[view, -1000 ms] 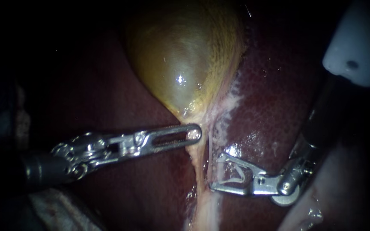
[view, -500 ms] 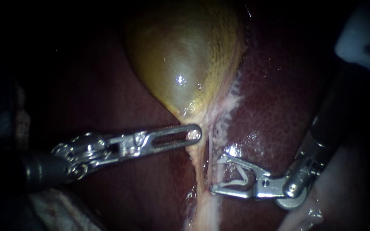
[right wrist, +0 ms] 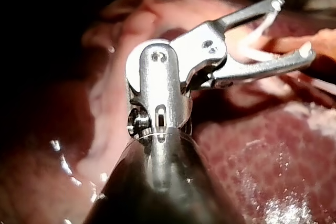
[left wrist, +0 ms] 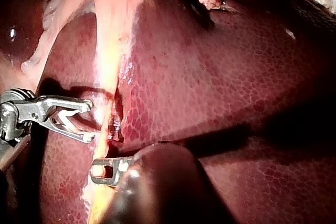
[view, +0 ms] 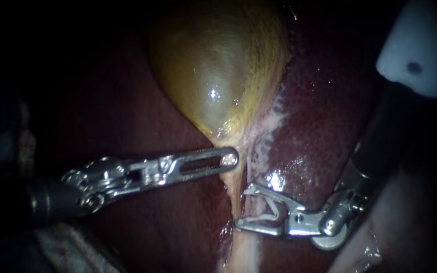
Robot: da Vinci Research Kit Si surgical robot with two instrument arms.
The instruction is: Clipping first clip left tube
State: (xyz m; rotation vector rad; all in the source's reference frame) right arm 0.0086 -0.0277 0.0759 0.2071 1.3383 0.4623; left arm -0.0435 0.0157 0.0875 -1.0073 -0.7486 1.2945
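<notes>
The liver (view: 319, 101) surrounds the yellow gallbladder (view: 218, 76). The pale tube (view: 234, 199) runs lengthwise away from the gallbladder's narrow end, where the left instrument (view: 230, 158) touches. The right instrument's claw (view: 243, 205) gapes crosswise to the tube, holding a white clip (view: 274, 210). All three views show the tube at its mouth.

Yellowish gallbladder (view: 213, 76) on dark-red liver (view: 319, 116)

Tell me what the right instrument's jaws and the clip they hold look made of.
The right instrument has jaws of what looks like polished metal: silvery, with bright glints. The clip is probably white plastic: pale, duller legs; not certain.
</notes>
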